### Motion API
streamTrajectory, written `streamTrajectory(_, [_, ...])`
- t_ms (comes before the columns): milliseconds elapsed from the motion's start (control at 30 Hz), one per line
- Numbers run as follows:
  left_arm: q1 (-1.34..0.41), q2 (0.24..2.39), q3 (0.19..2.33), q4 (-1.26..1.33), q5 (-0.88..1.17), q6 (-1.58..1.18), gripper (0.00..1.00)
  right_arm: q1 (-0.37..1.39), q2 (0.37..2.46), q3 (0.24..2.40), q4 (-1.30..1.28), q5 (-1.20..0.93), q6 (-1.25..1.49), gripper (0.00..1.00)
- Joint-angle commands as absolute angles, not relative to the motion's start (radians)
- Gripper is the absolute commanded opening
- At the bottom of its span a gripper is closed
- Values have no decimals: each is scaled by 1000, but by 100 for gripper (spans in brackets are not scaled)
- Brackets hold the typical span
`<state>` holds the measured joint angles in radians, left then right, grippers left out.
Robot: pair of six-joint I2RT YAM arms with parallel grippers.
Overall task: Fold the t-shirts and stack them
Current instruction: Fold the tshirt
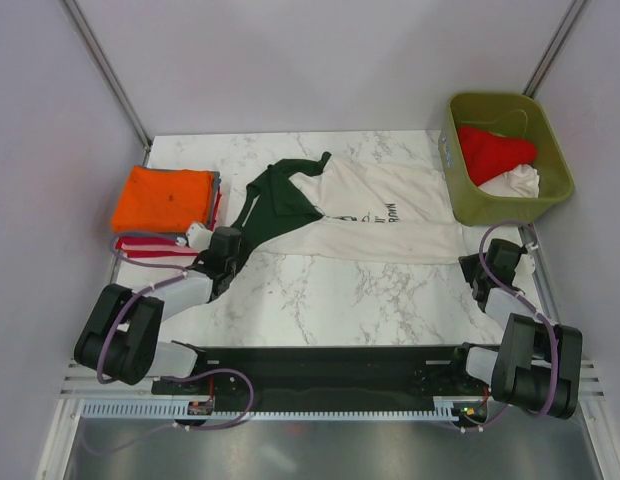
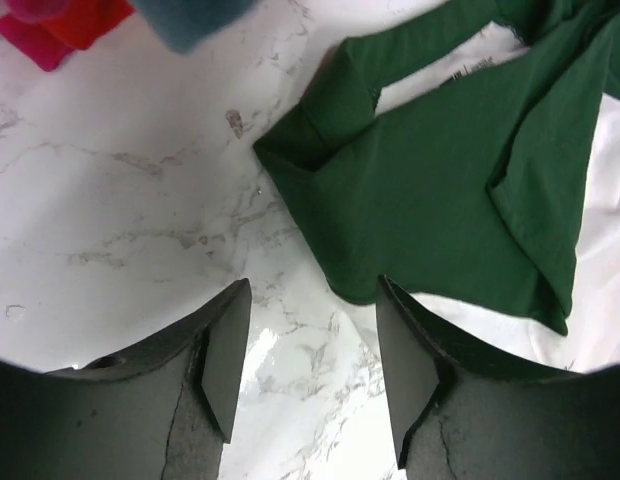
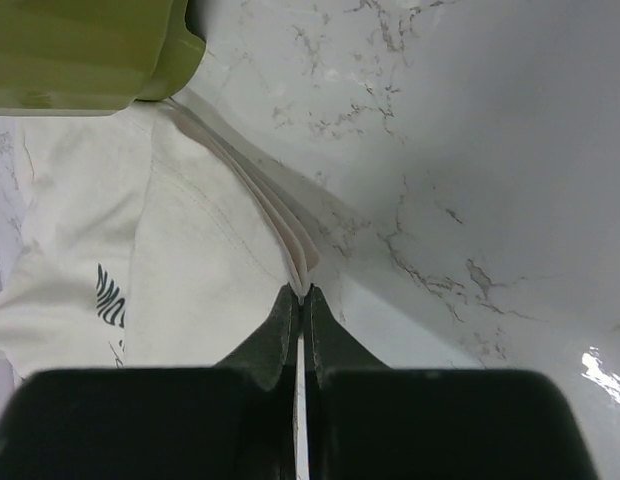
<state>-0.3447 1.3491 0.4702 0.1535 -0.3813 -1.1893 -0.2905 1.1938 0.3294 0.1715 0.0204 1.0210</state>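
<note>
The cream t-shirt [image 1: 390, 210] with dark green sleeves and collar [image 1: 280, 190] lies across the middle of the marble table, partly folded. My right gripper [image 3: 302, 296] is shut on the cream shirt's hem edge [image 3: 290, 235] near its right end, low over the table [image 1: 487, 262]. My left gripper [image 2: 310, 340] is open and empty, just short of the green sleeve [image 2: 430, 190], over bare marble [image 1: 226, 252]. A folded orange t-shirt [image 1: 165, 197] tops a stack at the left. Red [image 1: 495, 150] and white [image 1: 515, 182] shirts lie in the bin.
The olive-green plastic bin [image 1: 460, 190] stands at the back right, its corner close to my right gripper [image 3: 90, 60]. The stack under the orange shirt shows red and grey layers [image 1: 150, 245]. Grey walls close in the table on both sides.
</note>
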Motion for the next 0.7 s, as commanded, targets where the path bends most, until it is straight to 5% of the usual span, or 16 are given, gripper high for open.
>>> streamTrajectory(0, [-347,1384,500,229,-497,-1261,59,-296,1174,314,215,11,1014,0])
streamTrajectory(367, [-341,1532,572,230,-543,-1348,48,-296,1177,304,235,2,1016,0])
streamTrajectory(567, [-334,1529,560,207,-548,-1375,6,-296,1155,305,219,2,1006,0])
streamTrajectory(667, [-334,1464,569,125,-583,-1394,2,-296,1138,319,187,3,989,0])
